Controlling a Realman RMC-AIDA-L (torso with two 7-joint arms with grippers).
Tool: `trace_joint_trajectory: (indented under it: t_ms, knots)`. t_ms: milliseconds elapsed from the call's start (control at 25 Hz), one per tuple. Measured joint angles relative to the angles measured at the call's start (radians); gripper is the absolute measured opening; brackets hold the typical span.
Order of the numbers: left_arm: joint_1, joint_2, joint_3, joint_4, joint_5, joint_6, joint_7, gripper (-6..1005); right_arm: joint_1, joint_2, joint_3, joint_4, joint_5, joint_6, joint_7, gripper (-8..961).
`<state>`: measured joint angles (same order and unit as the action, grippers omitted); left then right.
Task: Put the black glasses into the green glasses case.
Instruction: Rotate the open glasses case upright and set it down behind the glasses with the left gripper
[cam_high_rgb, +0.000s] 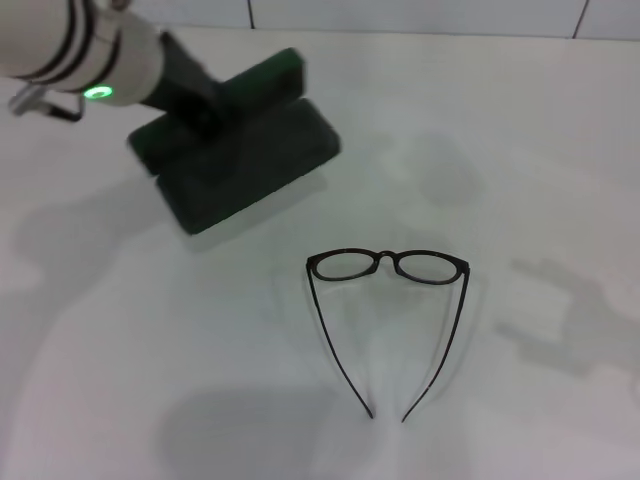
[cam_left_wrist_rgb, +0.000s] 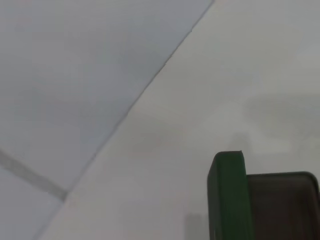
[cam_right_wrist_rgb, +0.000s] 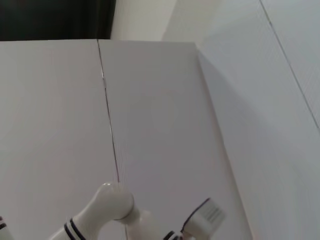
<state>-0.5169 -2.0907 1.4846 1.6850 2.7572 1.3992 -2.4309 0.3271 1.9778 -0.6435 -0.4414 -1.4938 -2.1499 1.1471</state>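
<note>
The black glasses (cam_high_rgb: 388, 265) lie on the white table at centre right, lenses to the far side, both temple arms unfolded and pointing toward me. The green glasses case (cam_high_rgb: 250, 165) is held up in the air at the back left, its lid (cam_high_rgb: 268, 78) raised. My left gripper (cam_high_rgb: 205, 105) holds the case by the lid, covering part of it. In the left wrist view the green lid edge (cam_left_wrist_rgb: 227, 195) and the dark lining (cam_left_wrist_rgb: 282, 205) show close up. My right gripper is out of view.
The white table (cam_high_rgb: 520, 150) runs back to a pale wall (cam_high_rgb: 400, 15). The right wrist view shows only wall panels and part of the left arm (cam_right_wrist_rgb: 107, 205).
</note>
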Motion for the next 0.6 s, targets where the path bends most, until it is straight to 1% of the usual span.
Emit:
trace_joint_trajectory:
  t_ms: [80, 240, 320, 480, 600]
  knots:
    - [-0.018, -0.001, 0.02, -0.037, -0.041, -0.058, 0.092, 195, -0.023, 0.011, 0.0, 0.0, 0.0, 0.001, -0.004, 858]
    - [-0.083, -0.001, 0.065, -0.143, -0.147, -0.156, 0.243, 197, -0.064, 0.019, 0.001, 0.001, 0.0, 0.0, -0.011, 858]
    - [-0.109, -0.002, 0.087, -0.202, -0.197, -0.2, 0.328, 200, -0.067, 0.02, -0.002, 0.008, -0.001, 0.0, -0.013, 858]
    - [-0.167, -0.002, 0.132, -0.332, -0.236, -0.274, 0.387, 205, -0.066, 0.025, -0.013, 0.013, -0.004, 0.001, -0.015, 858]
    - [-0.206, -0.005, 0.167, -0.423, -0.244, -0.332, 0.399, 209, -0.067, 0.026, -0.018, 0.014, -0.006, 0.005, -0.016, 858]
